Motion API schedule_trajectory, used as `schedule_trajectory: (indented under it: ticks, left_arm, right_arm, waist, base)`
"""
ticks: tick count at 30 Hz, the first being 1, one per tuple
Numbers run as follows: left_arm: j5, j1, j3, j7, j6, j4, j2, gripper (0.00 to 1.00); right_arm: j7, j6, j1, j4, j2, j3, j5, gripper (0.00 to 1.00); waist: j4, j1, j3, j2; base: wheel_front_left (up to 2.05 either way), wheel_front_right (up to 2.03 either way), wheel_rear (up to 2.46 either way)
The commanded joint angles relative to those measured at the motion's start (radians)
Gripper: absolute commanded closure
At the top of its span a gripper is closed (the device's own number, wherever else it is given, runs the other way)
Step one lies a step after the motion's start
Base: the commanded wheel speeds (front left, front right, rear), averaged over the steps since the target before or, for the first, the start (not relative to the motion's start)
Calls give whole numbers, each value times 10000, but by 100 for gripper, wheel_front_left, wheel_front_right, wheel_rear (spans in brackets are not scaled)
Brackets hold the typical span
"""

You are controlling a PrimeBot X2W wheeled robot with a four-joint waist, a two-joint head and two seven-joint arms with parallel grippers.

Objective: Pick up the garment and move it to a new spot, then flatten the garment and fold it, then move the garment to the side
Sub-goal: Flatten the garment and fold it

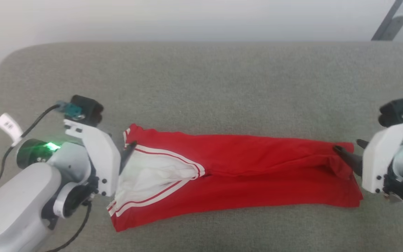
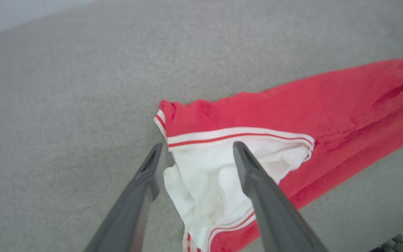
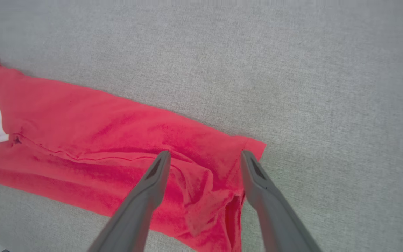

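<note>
- Between the left jaws and the right jaws, the garment (image 1: 243,171) lay stretched in a long red band across the grey fabric-covered desk (image 1: 201,87), folded over on itself lengthwise.
- At the left jaws sat the end with the white panel (image 2: 205,175), edged in red-white striped trim (image 2: 236,134).
- The left jaws stood released and spread wide: one dark finger (image 2: 147,182) over bare desk just outside the cloth's edge, the other over the white panel.
- At the right jaws sat the plain red end, rumpled into creases (image 3: 201,189).
- The right jaws were likewise released, gripping nothing: one finger (image 3: 149,189) above the wrinkled cloth, the other beside the garment's far corner (image 3: 255,144), where red met bare desk.
- Whether any fingertip pressed on the fabric could not be told.
- Behind the left jaws, a green light (image 1: 51,146) glowed on the pale wrist.
</note>
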Motion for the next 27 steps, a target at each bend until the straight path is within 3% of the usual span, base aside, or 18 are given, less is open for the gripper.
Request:
schedule_trajectory:
  ticks: [1,15,27]
  left_arm:
    - [82,241,129,-299,1,-7,11,0]
    - [1,2492,1914,-5041,129,310,181,0]
    - [-390,3975,2882,-7398,-152,1287,-62,0]
  right_arm:
    - [-95,1,201,-10,20,-99,-84,0]
    - [118,1,1167,328,161,-1544,-162,0]
    - [299,1,704,1871,229,-1517,-53,0]
  waist:
    - [101,0,-149,-1]
    - [480,0,-358,-1]
    - [927,0,-171,-1]
  base:
    - [0,0,0]
    - [0,0,0]
    - [0,0,0]
